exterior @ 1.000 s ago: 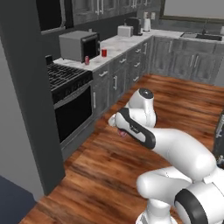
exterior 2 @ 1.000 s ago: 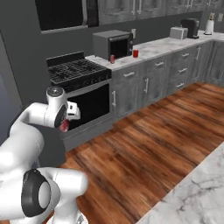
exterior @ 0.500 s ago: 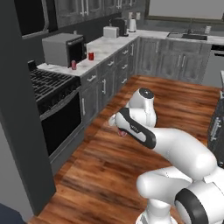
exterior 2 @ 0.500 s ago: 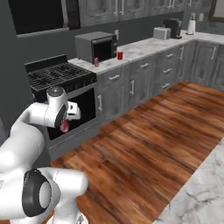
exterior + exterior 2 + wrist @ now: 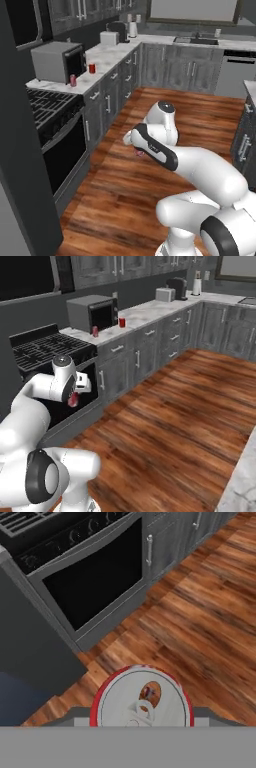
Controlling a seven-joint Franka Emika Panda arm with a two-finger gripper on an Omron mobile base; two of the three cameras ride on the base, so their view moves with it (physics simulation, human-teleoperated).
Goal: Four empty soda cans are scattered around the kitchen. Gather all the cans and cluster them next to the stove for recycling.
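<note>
**Soda cans, gripper and stove: present positions**

- Held can point(image 5: 141, 699): red, silver top toward the hand camera, clasped between the gripper point(image 5: 74, 399) fingers above the wood floor point(image 5: 115, 190).
- Two cans on the counter point(image 5: 107, 57): one point(image 5: 73, 80) just beside the countertop oven point(image 5: 57, 61), one point(image 5: 92, 68) at that can's 2 o'clock.
- Stove point(image 5: 47, 117): at 9 o'clock in the left base view.
</note>
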